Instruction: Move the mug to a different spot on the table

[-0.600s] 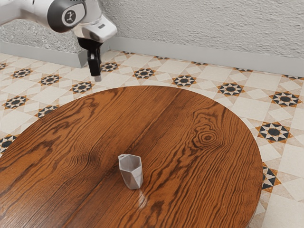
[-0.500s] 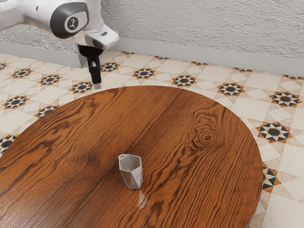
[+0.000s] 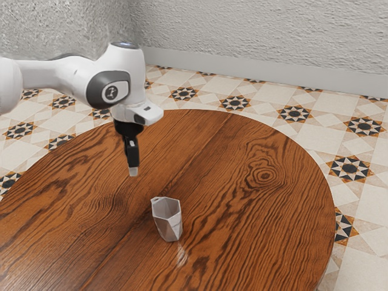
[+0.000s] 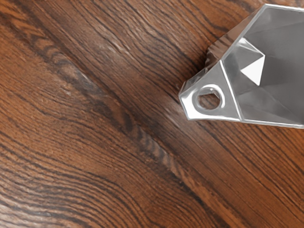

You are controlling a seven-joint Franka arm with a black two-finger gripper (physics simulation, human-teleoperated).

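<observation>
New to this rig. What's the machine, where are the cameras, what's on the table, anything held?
It is a simulator's render. The white machine is a robot arm ending in two black jaws, which hang above the round wooden table. The wide shot comes from a camera beside the arm; the close-up from one on the arm's wrist, looking down. One thing stands on the table: a grey faceted mug, seen from above in the close-up. Nothing is held; the mug stands apart from the jaws.

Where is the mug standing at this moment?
In the exterior view the mug stands upright on the wooden table, in the view's lower middle, apart from the gripper hanging up-left of it.
</observation>
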